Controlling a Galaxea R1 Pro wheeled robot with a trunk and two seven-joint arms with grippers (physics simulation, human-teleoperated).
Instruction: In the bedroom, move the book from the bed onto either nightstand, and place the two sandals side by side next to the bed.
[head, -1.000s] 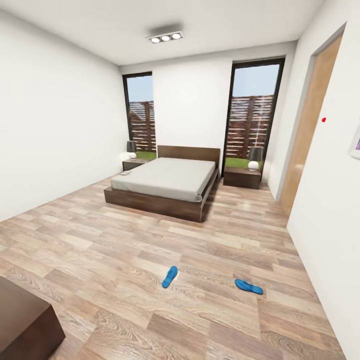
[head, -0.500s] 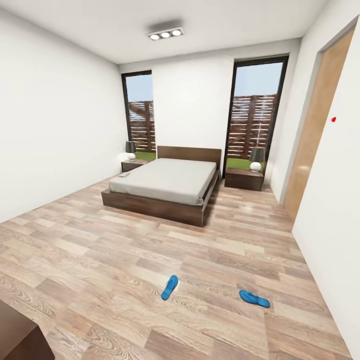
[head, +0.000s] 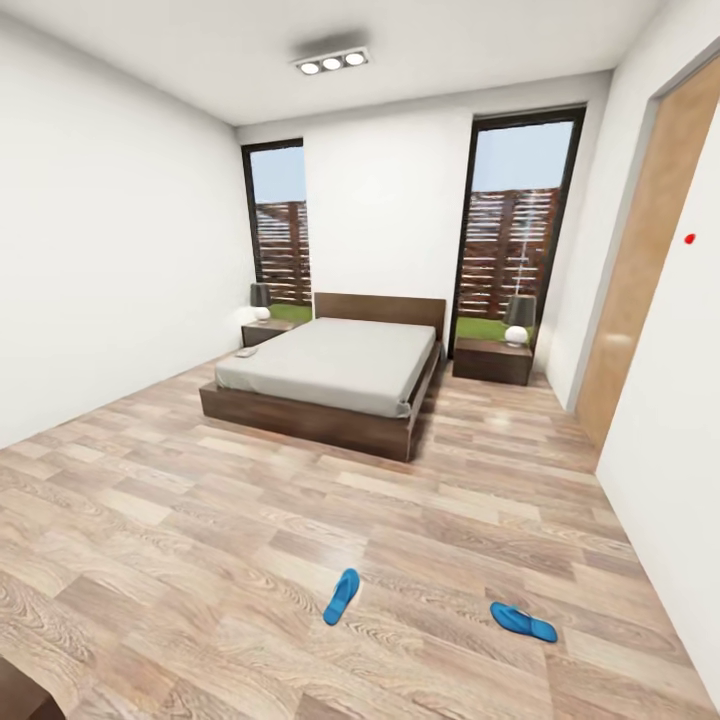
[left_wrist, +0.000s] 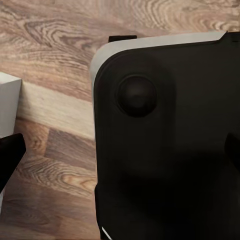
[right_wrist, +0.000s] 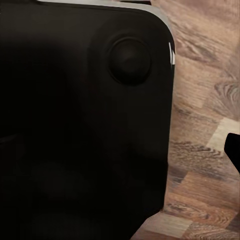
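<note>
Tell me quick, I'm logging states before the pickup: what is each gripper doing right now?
Left gripper: cannot be told; no clear view of its fingers.
Right gripper: cannot be told, for the same reason.

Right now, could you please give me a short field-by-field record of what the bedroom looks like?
room: white walls, wood plank floor
bed: low grey mattress on dark brown frame, against far wall
nightstands: dark brown, one each side
book: small flat item at mattress's near-left corner, too small to identify
sandals: two bright blue, on floor, apart, far from bed
</note>
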